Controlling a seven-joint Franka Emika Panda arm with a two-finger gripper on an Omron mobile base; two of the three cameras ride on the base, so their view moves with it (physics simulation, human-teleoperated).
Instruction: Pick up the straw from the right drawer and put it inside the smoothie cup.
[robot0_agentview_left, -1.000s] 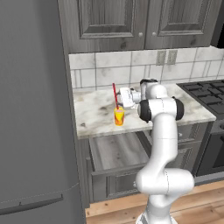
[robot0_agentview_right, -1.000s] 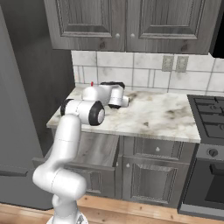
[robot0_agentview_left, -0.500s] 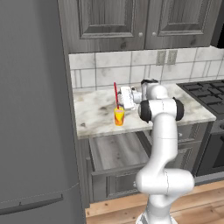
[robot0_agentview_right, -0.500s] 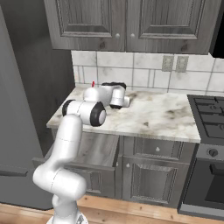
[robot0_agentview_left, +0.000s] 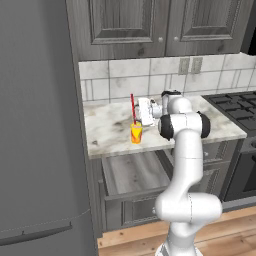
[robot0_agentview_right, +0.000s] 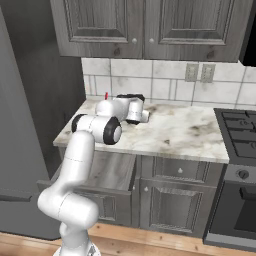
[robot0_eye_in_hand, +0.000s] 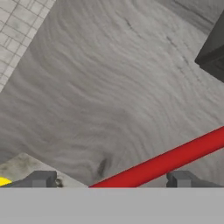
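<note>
Gripper (robot0_agentview_left: 142, 111) jaws stand wide, holding nothing. We find it turned sideways beside the straw (robot0_agentview_left: 133, 109), which stands upright in the smoothie cup (robot0_agentview_left: 136, 133) on the counter (robot0_agentview_left: 107, 132); we judge the wide stance a release. Below, the left drawer (robot0_agentview_left: 131, 172) hangs open. In the hand view the cup is cut to a yellow sliver and the straw's ends are cropped.

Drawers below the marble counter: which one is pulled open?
The wide dark grey wood drawer directly under the small yellow cup, its lighter grey interior exposed; the narrower fronts toward the stove sit flush.
</note>
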